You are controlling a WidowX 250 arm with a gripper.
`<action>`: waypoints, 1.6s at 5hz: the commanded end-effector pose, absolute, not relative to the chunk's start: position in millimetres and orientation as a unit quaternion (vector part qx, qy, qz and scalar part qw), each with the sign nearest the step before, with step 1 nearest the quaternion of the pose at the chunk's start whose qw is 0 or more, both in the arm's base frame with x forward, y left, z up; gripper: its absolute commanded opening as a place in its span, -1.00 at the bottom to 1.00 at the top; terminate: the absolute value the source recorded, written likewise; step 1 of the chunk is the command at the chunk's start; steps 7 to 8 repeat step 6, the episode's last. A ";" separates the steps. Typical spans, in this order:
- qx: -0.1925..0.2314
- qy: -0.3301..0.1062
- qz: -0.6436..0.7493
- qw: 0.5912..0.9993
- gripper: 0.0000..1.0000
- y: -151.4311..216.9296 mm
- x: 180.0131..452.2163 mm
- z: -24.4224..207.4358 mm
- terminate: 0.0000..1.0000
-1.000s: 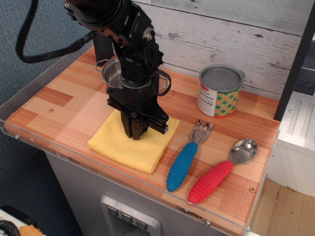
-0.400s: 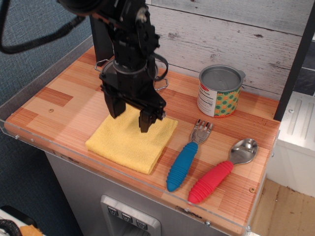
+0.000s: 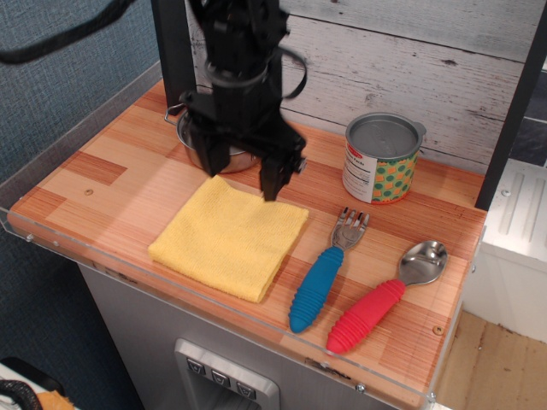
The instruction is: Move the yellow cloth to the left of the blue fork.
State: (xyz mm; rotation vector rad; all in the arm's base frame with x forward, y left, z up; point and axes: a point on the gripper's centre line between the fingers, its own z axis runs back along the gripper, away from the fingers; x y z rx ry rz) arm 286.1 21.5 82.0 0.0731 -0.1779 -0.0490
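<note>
- On the wooden surface (image 3: 111,162) we count one yellow cloth (image 3: 229,237), one blue fork (image 3: 323,273), one red-handled spoon (image 3: 385,299), one patterned can (image 3: 380,160) and one steel pot (image 3: 201,145).
- The yellow cloth lies flat near the front edge, just left of the blue fork and apart from it.
- The claw (image 3: 242,166) hangs above the cloth's back corner, its two fingers spread wide and holding nothing.
- Compared with a moment ago, we see the claw higher and farther back; the cloth has kept its place.
- The pot is largely hidden behind the claw, and the arm runs out of the top of the view.
</note>
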 end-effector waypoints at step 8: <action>-0.022 -0.084 -0.112 0.990 1.00 -97.0 263.8 109.8 1.00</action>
